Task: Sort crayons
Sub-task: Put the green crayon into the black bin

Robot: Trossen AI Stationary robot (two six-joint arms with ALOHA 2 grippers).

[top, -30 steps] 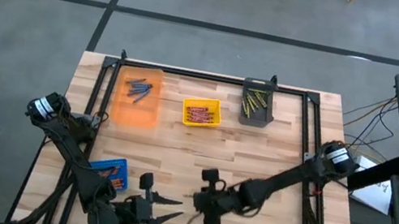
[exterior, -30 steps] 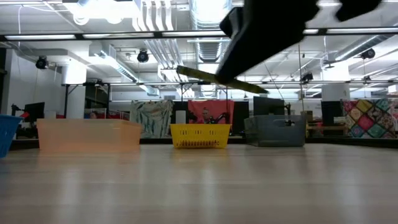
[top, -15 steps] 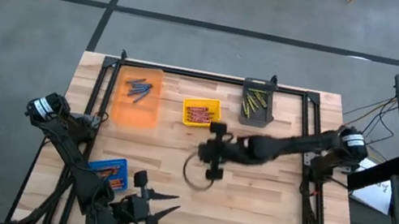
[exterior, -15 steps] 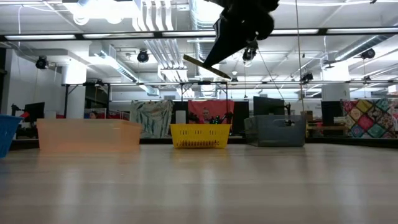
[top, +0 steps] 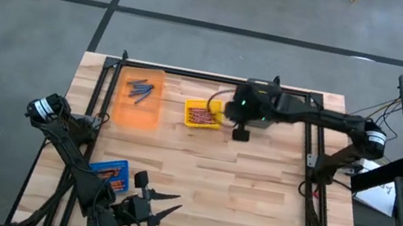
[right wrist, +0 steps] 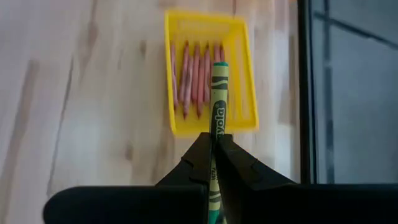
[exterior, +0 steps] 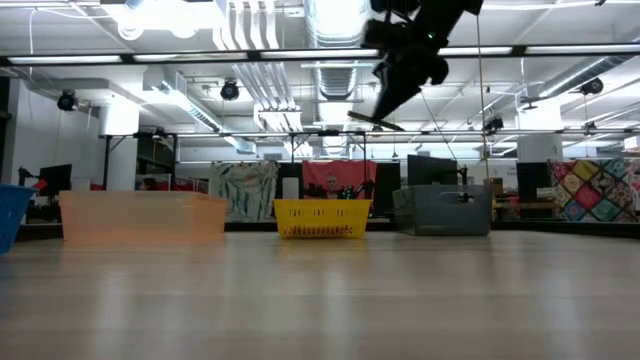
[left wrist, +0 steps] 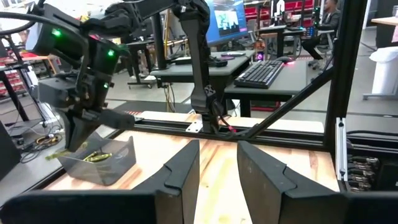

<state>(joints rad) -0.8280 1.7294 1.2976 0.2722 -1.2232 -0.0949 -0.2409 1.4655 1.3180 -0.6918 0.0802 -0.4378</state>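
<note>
My right gripper [right wrist: 214,137] is shut on an olive-green crayon [right wrist: 217,99] and hangs high over the table's far side [top: 228,114], between the yellow bin [top: 188,119] and the grey bin [top: 258,121]. The crayon's tip points out over the yellow bin, where several red crayons [right wrist: 196,78] lie. Olive crayons [top: 257,102] lie in the grey bin. My left gripper [top: 161,211] stands open near the table's near edge, nothing between its fingers [left wrist: 186,168]. My right gripper pinches the crayon's paper-wrapped shaft [right wrist: 216,127] between its two fingers, around mid-length. The crayon lies across the fingertips and sticks out on both sides of them. The fingers slant down toward the table's left. The crayon [exterior: 372,121] is lifted clear, nearly level, high above the bins.
An orange bin [top: 139,114] with blue crayons [top: 139,90] stands at the far left. A blue bin [top: 104,167] with orange crayons sits at the near left by my left arm. A dark frame [top: 216,78] runs along the table's edges. Bare wood fills the middle and near right.
My right gripper has swung from the table's near edge toward the far edge and risen, carrying the crayon to a spot over the yellow and grey bins. It has stayed shut on the crayon, which now points toward the table's left.
</note>
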